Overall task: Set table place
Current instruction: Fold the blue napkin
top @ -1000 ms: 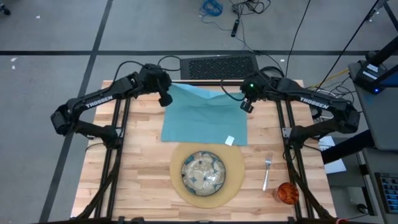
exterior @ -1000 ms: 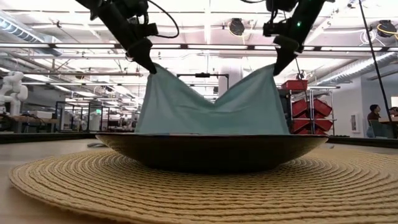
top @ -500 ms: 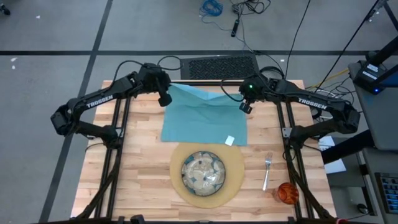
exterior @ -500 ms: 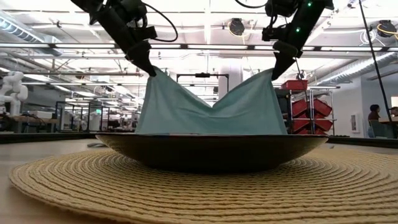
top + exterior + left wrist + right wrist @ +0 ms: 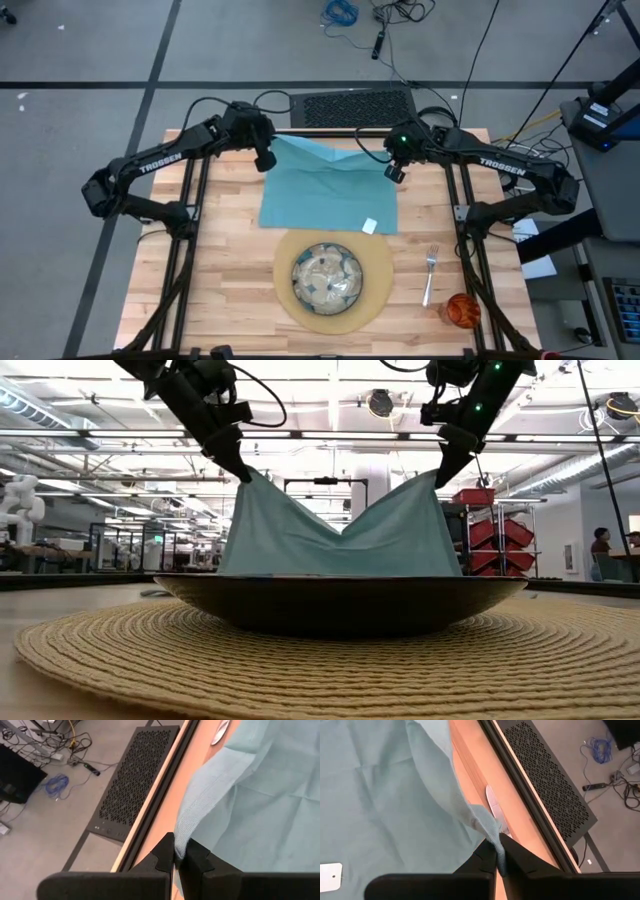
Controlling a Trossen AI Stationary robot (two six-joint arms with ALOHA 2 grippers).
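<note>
A teal cloth napkin is spread over the far half of the wooden table. Its two far corners are raised and its near edge lies on the table. My left gripper is shut on the far left corner, and my right gripper is shut on the far right corner. A round tan placemat lies near the front edge with the green-patterned plate on it. A silver fork and an orange cup are to its right. My left gripper pinches the napkin's far left corner between its two fingers, slanting down from the table's far left. The corner is lifted clear and the cloth slopes down from it to the table. My right gripper pinches the far right corner between its two fingers, slanting down from the far right. That corner is lifted too, and the far edge sags slack between the two holds.
A silver utensil lies on the table near the far edge, under the raised right corner. A black perforated box stands just beyond the far edge. A white tag sits at the napkin's near right corner. Bare wood shows left of the placemat.
</note>
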